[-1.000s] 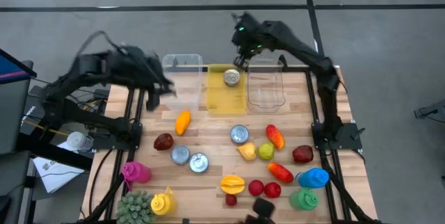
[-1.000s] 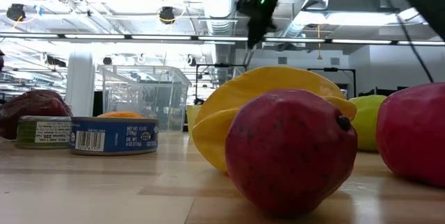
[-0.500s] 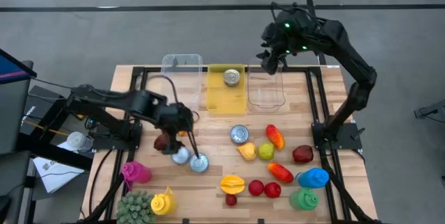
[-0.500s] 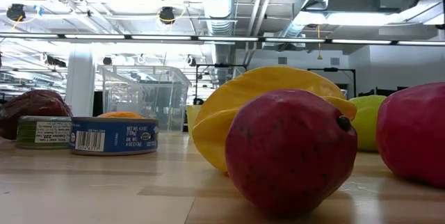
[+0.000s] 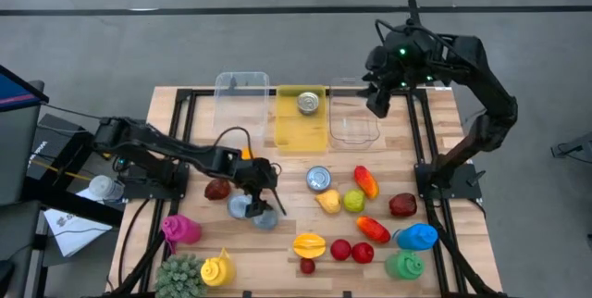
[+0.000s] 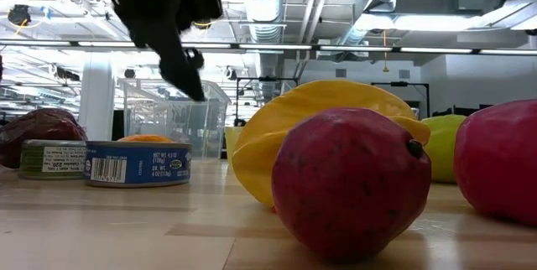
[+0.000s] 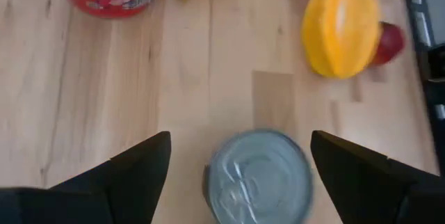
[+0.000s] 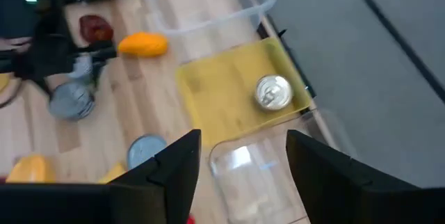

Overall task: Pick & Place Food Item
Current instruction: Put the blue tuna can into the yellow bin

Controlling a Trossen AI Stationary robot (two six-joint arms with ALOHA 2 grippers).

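Observation:
Two silver cans lie on the wooden table left of the middle. My left gripper (image 5: 270,205) hangs open over the nearer can (image 7: 259,179), one finger on either side of its lid, touching nothing. In the low view this gripper (image 6: 180,60) hangs above the blue-labelled can (image 6: 138,163). Another silver can (image 5: 308,104) stands in the yellow bin (image 5: 298,131). My right gripper (image 5: 377,104) is open and holds nothing, raised over the far rim of the clear bin (image 5: 353,120) at the right.
A second clear bin (image 5: 242,94) stands left of the yellow one. An orange mango (image 8: 142,43), a dark red fruit (image 5: 218,188), a red-labelled can (image 5: 318,179), a yellow starfruit (image 5: 309,243) and several toy fruits and bottles crowd the table's near half.
My left gripper has swung from the far-left clear bin toward the near edge and the table's middle, coming down over the silver cans. My right gripper has gone from the yellow bin toward the right edge; the can stays in the yellow bin.

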